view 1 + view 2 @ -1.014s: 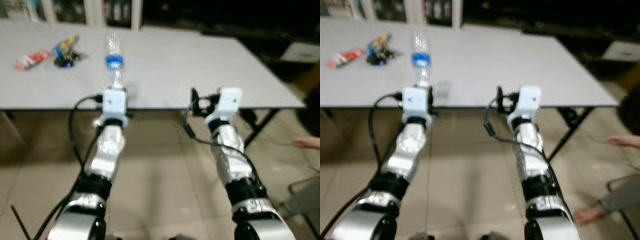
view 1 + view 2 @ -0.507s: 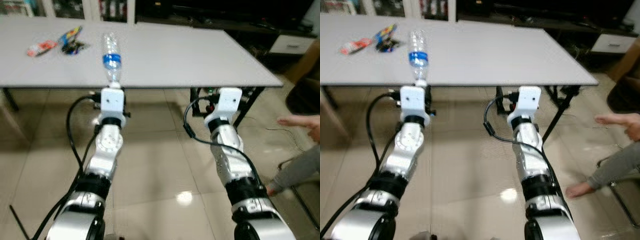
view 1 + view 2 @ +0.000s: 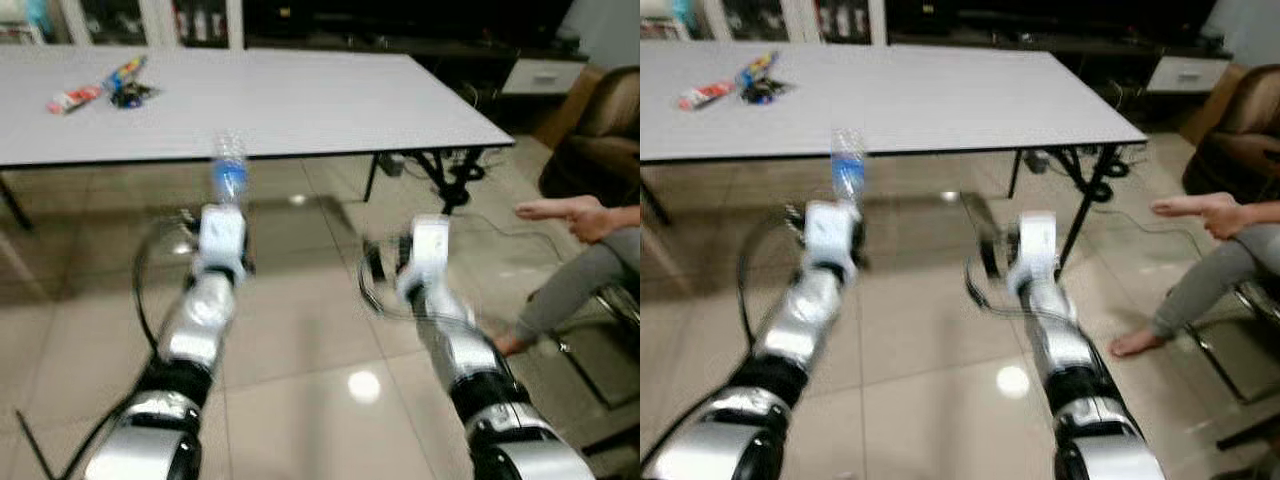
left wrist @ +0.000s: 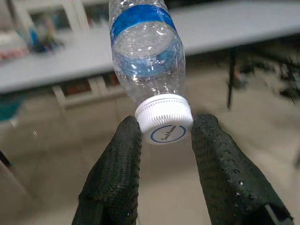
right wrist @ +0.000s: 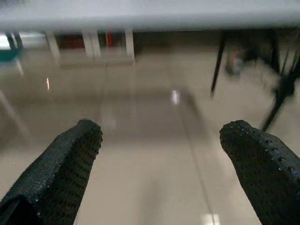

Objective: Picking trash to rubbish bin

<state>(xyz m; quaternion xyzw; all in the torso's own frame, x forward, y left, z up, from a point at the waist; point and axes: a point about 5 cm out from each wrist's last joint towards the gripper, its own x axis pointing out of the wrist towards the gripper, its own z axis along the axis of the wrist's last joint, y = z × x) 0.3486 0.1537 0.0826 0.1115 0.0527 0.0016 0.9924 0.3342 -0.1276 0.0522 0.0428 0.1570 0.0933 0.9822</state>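
Pinching bottle (image 4: 146, 61) by its white cap (image 4: 164, 125), left pincer (image 4: 165, 136); right pincer (image 5: 164, 140) spread wide, holding nothing.

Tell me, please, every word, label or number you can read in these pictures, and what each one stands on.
Bottle cap: small print inside a blue ring, too blurred to read.
Bottle blue label band: no text can be made out.
Wrappers on the table: and, too small and blurred to read.
Nothing else legible.

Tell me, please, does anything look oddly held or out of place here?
The plastic bottle is pinched only by its white cap in the left claw, so the hold looks precarious. The right claw is open.
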